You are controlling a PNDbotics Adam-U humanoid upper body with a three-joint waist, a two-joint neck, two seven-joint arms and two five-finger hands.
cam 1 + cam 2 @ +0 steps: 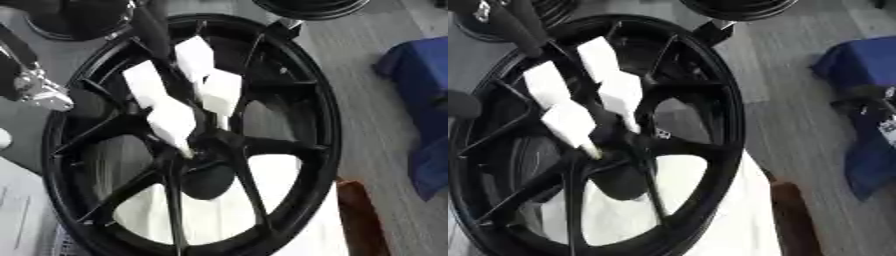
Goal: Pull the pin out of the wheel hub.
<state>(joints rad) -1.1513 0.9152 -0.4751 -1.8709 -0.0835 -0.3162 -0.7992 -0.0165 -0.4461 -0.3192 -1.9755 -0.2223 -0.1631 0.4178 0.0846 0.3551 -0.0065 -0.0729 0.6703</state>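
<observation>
The white things on the wheel are blocks. They slope down from the upper left toward the middle of the wheel hub [289, 80]. They are apart from the left hand [194, 60], whose dark arm comes in from the upper left corner in the right eye view. The lowest block ends at a small pale stub, apparently the pin [591, 150]. The stub stands at the centre of the hub, where the spokes meet, just above the dark centre bore [207, 182]. I cannot tell whether the block touches the stub or only lies over it. A second block ends at another pale stub just to the right of the first.

The black hub lies flat and fills most of the view, its thin paired spokes running out to the rim. Through the lower gaps between the spokes a white sheet [289, 175] shows under the wheel, on the worktop.

A silver and black jointed part [39, 90] sits at the left edge beside the rim. Another dark wheel [315, 7] shows at the top edge. Blue cloth [420, 65] lies well off to the right on the grey floor [367, 125]. A brown edge [360, 215] runs beside the sheet at the lower right.
</observation>
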